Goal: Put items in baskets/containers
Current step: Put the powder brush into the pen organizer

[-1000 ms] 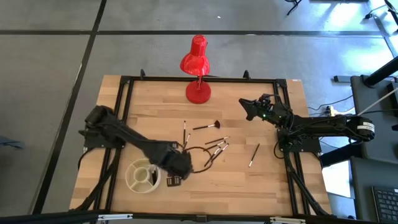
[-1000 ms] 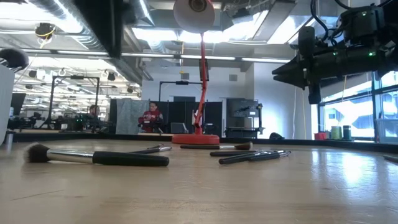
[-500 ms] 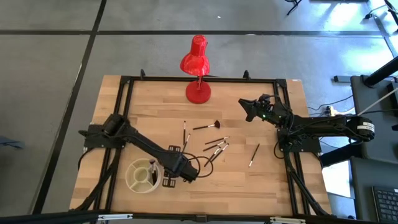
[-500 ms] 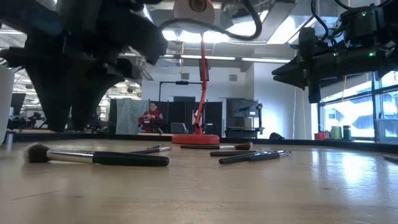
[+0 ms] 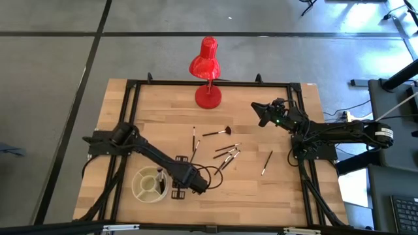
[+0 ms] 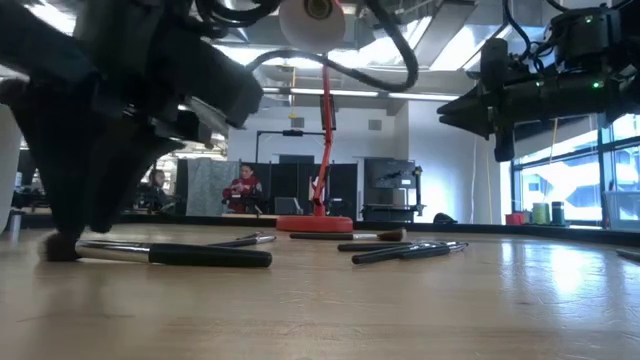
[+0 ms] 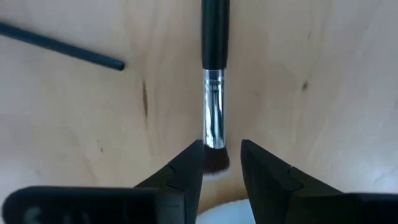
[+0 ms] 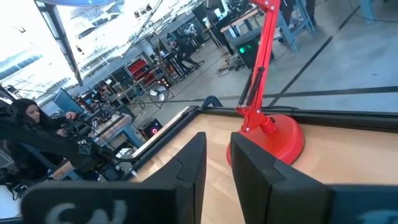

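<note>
While the right pincer (image 5: 256,114) hangs near the red desk lamp (image 5: 208,68), narrowly parted and empty:
left pincer (image 7: 222,163), slightly open, straddles a silver-ferruled dark-handled makeup brush (image 7: 214,81) beside the round cream divided dish (image 5: 149,185).

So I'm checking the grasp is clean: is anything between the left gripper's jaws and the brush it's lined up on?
Nothing visible. The left gripper has its jaws open astride the bristle end of the brush, with the rim of the dish just past the bristles. Another brush lies well off to the side.
</note>
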